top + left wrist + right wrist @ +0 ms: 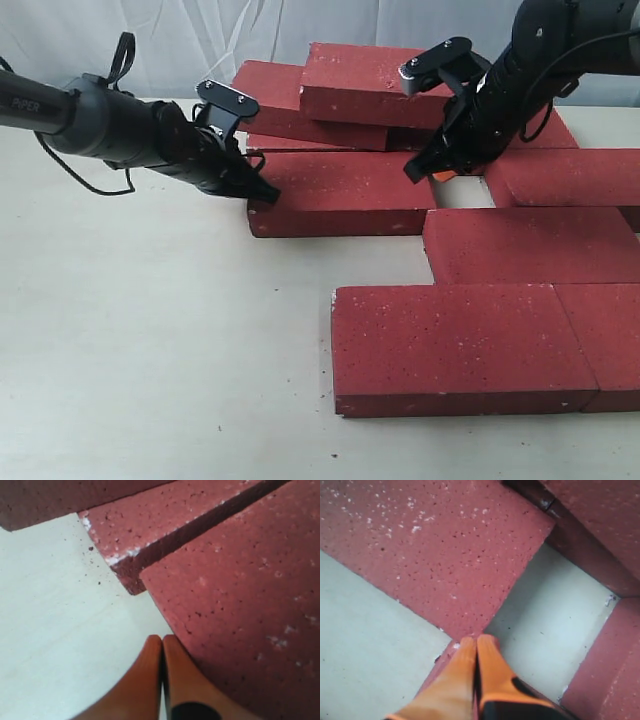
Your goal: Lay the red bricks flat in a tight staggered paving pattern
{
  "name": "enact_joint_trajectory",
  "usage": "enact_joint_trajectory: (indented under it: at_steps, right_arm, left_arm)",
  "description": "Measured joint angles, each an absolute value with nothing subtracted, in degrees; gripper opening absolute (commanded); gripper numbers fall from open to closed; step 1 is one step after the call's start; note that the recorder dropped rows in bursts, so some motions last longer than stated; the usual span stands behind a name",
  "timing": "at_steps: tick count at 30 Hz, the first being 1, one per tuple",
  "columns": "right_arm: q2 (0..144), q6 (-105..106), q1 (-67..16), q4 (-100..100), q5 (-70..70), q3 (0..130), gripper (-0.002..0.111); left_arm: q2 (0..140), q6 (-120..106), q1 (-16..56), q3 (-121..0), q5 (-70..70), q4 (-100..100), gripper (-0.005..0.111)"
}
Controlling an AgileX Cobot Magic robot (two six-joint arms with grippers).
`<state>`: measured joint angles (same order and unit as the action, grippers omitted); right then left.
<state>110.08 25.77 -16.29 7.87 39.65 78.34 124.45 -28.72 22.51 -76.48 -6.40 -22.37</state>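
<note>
Several red bricks lie flat on the table. One long brick (340, 190) lies left of middle, with others in front (450, 345) and to the right (530, 245). Two more are stacked at the back (370, 80). My left gripper (267, 193) is shut and empty, its tips against the long brick's left end; in the left wrist view the gripper (162, 640) sits beside that brick (240, 605). My right gripper (440, 174) is shut and empty above the brick's front right corner. The right wrist view shows this gripper (477, 641) above the corner of the brick (435, 545).
A bare patch of table (550, 615) lies between the long brick and the brick to its right (570, 175). Another brick (610, 340) lies at the front right. Open tabletop (150, 340) spreads to the left and front. A white curtain hangs behind.
</note>
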Motion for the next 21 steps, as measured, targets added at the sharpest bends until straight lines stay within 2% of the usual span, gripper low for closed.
enact_joint_trajectory:
  at_steps: [15,21]
  right_arm:
    - [110.53,30.61,-16.29,15.20,39.51,78.23,-0.001]
    - [110.53,31.94,-16.29,15.57,39.51,78.23,-0.001]
  left_arm:
    - [124.45,-28.72,25.11,-76.48,-6.40,-19.43,0.000]
    - [124.34,-28.54,21.71,-76.48,-8.88,-17.67,0.000]
